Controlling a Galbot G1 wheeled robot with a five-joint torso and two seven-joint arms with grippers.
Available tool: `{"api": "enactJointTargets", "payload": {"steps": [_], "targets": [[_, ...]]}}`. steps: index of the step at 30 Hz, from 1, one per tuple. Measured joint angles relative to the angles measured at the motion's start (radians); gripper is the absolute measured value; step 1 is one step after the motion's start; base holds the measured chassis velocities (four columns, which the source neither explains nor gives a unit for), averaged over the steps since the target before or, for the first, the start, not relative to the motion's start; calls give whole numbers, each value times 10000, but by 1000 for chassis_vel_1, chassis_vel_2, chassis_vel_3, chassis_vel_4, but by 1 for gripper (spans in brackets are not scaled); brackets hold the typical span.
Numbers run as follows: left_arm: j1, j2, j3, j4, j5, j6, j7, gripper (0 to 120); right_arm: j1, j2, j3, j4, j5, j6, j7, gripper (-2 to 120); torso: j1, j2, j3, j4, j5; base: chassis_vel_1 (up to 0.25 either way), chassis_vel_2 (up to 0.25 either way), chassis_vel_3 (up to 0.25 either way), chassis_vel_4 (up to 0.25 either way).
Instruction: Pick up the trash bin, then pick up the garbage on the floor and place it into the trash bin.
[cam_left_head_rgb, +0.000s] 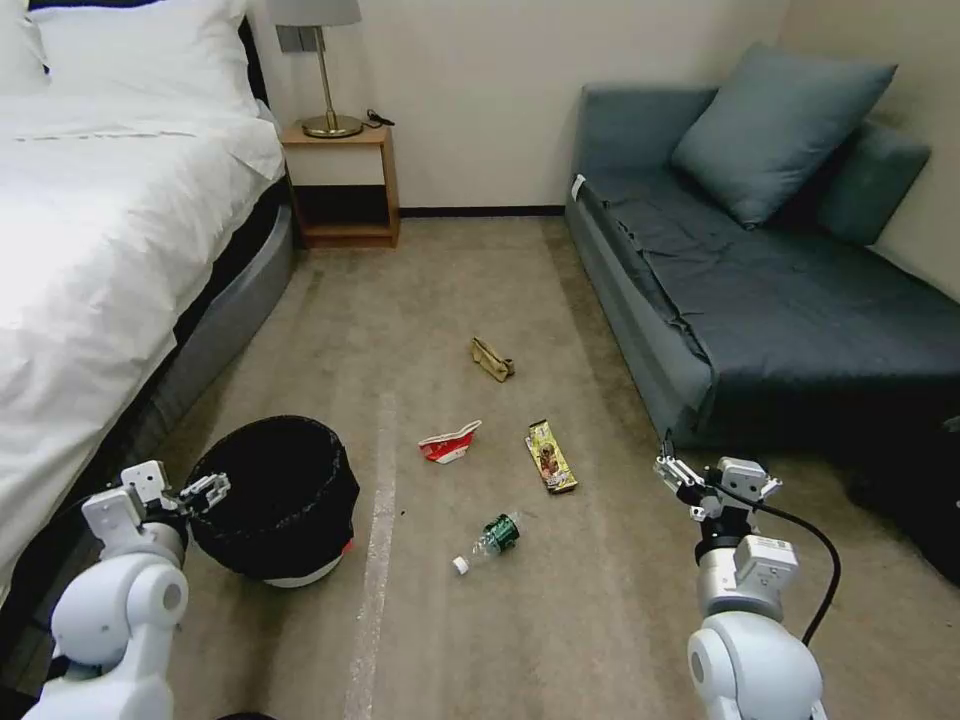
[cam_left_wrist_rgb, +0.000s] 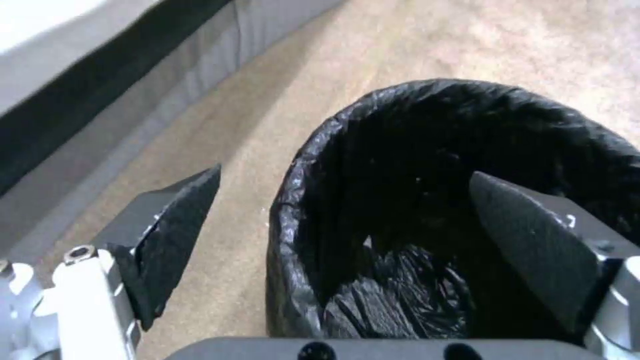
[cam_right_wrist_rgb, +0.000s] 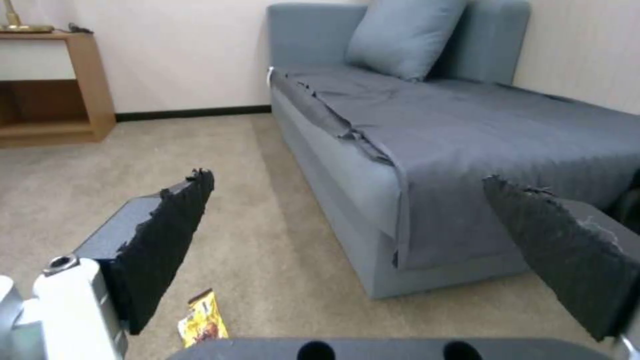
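My left end effector (cam_left_wrist_rgb: 343, 220), spread wide, straddles the rim of the trash bin (cam_left_head_rgb: 275, 495) on the floor beside the bed (cam_left_head_rgb: 100, 250); I judge it light, its liner slippery, so grip the rim.

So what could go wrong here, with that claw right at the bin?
The left gripper is open, one finger inside the trash bin and one outside. The rim there is loose crinkly bag, so it might pinch only plastic and slip. The bin stands upright, but a nudge could tip it. The bed is close beside it, leaving that arm little room.
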Motion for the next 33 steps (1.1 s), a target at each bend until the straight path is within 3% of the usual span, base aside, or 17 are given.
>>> {"api": "enactJointTargets", "payload": {"steps": [11, 24, 27, 33], "targets": [[-838, 372, 346, 1713, -955, 122, -528, 100, -6, 12, 77, -17, -8, 68, -2, 100, 0, 0, 0, 1, -1, 0, 0, 0, 0], [-1003, 479, 436, 2514, -1448, 93, -654, 98, 45, 57, 57, -97, -31, 105, -2, 100, 0, 0, -1, 0, 0, 0, 0, 0, 0], [-984, 475, 436, 2520, -1516, 87, -654, 93, 46, 48, 57, -103, -33, 126, -1, 100, 0, 0, -1, 0, 1, 0, 0, 0, 0], [-952, 439, 431, 2616, -1606, 81, -650, 69, 26, 24, 69, -104, -36, 182, 9, 100, 0, 0, -1, 0, 0, 0, 0, 0, 0]]}}
